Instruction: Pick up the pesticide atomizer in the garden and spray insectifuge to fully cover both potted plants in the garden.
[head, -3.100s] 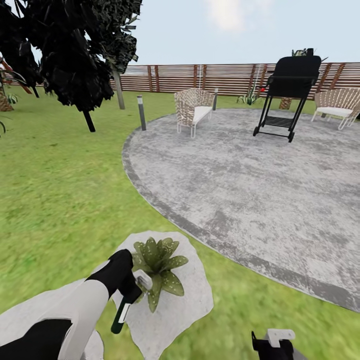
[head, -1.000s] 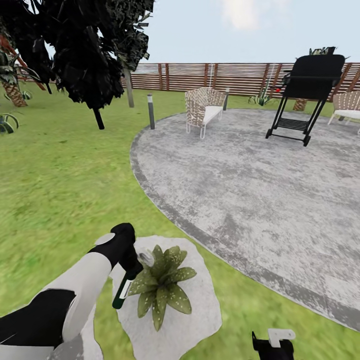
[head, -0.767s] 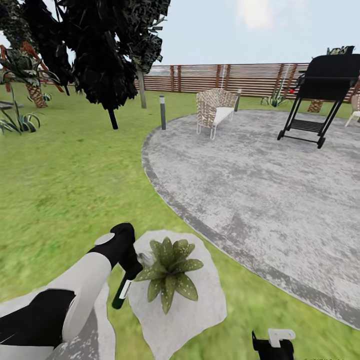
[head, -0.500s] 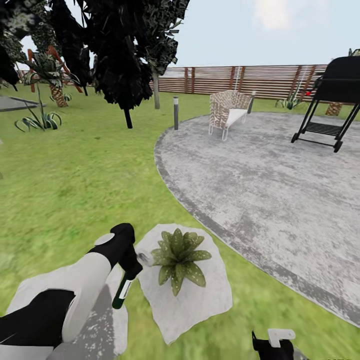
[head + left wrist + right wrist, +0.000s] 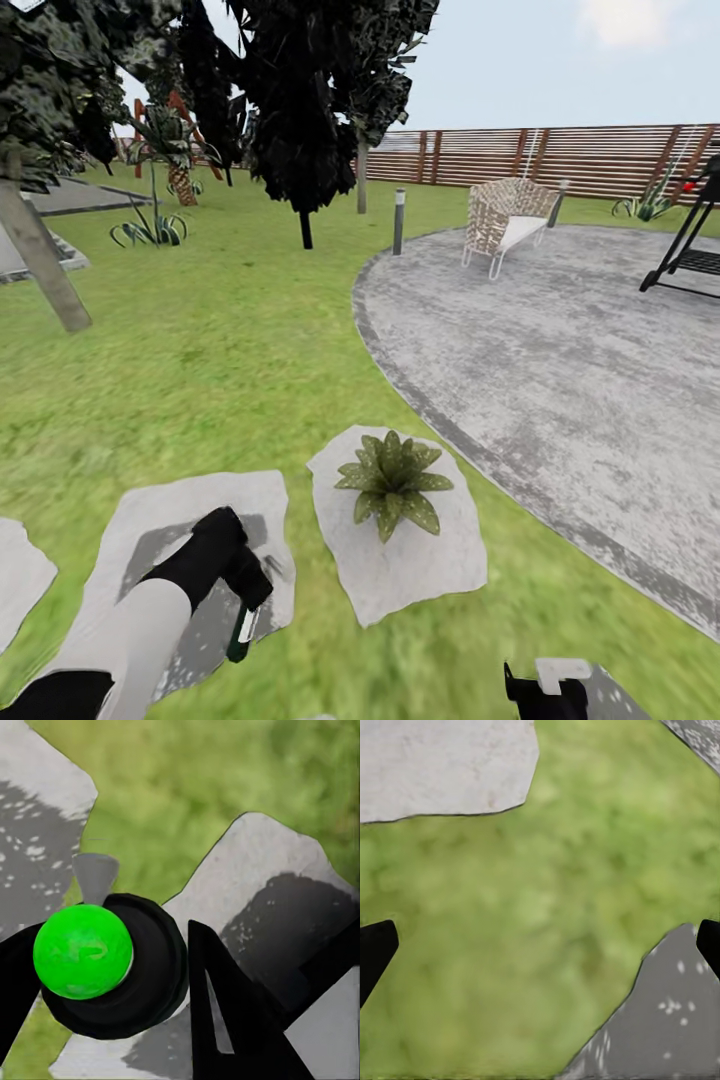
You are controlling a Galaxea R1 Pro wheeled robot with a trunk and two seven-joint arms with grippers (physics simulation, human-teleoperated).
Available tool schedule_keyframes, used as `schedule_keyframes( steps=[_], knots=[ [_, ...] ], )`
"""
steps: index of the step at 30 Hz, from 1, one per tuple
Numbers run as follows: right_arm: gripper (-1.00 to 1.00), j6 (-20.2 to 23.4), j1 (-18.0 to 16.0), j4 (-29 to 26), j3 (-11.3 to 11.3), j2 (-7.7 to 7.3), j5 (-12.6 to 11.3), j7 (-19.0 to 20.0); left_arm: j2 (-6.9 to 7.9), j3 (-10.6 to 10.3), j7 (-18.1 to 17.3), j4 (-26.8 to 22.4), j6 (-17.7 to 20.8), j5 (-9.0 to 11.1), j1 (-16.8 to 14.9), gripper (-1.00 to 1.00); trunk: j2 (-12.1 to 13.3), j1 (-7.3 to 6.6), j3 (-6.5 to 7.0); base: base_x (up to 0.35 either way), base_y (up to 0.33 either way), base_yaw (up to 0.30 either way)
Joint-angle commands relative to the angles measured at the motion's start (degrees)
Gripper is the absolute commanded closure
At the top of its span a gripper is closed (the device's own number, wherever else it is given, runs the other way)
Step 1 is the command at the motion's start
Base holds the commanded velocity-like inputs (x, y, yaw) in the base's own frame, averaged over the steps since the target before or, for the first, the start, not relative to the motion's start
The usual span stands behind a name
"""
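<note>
Down low, the left gripper is clamped around the pesticide atomizer, bottle hanging over a stepping stone. Right gripper hangs spread wide and empty above the lawn. Just beyond, one potted plant sits on its own stone, near the nozzle but off to its right. Judging by this, the spraying step is underway; next the nozzle needs aiming back at those leaves. Farther off lies the paved patch.

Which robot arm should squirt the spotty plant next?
The left. Its claw already grips the pesticide atomizer, close beside the potted plant. The right claw looks empty.
</note>
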Motion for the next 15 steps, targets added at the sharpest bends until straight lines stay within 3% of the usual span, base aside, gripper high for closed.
schedule_keyframes(
  steps=[1, 4, 5, 8, 15],
  knots=[
    [-1.0, -0.24, -0.04, 0.08, -0.32, 0.01, 0.6, -0.2, -0.01, -0.07, 1.91, -0.11, -2.19, 3.01, 0.8, 1.0, -0.02, -0.04, -0.04, -0.299, 0.0, 0.188],
    [-1.0, -0.24, -0.04, 0.08, -0.32, 0.02, 0.6, -0.17, -0.01, 0.21, 7.22, -0.12, -8.72, 10.87, 3.11, 1.0, -0.02, -0.04, -0.04, -0.288, 0.0, 0.068],
    [-1.0, -0.24, -0.04, 0.08, -0.32, 0.02, 0.6, -0.17, -0.01, 0.45, 7.55, -0.11, -9.86, 12.39, 3.28, 1.0, -0.02, -0.04, -0.04, -0.282, 0.0, 0.009],
    [-1.0, -0.24, -0.04, 0.08, -0.32, 0.02, 0.6, -0.17, 0.05, 1.0, 7.81, -0.08, -14.64, 14.35, 3.42, 1.0, -0.02, -0.04, -0.04, -0.267, 0.0, 0.003],
    [-1.0, -0.24, -0.04, -0.27, -0.45, -0.31, 0.47, 0.0, -0.18, 2.18, 7.72, 0.56, -20.77, 14.98, 3.45, 1.0, -0.02, -0.04, -0.04, -0.067, 0.0, 0.0]
  ],
)
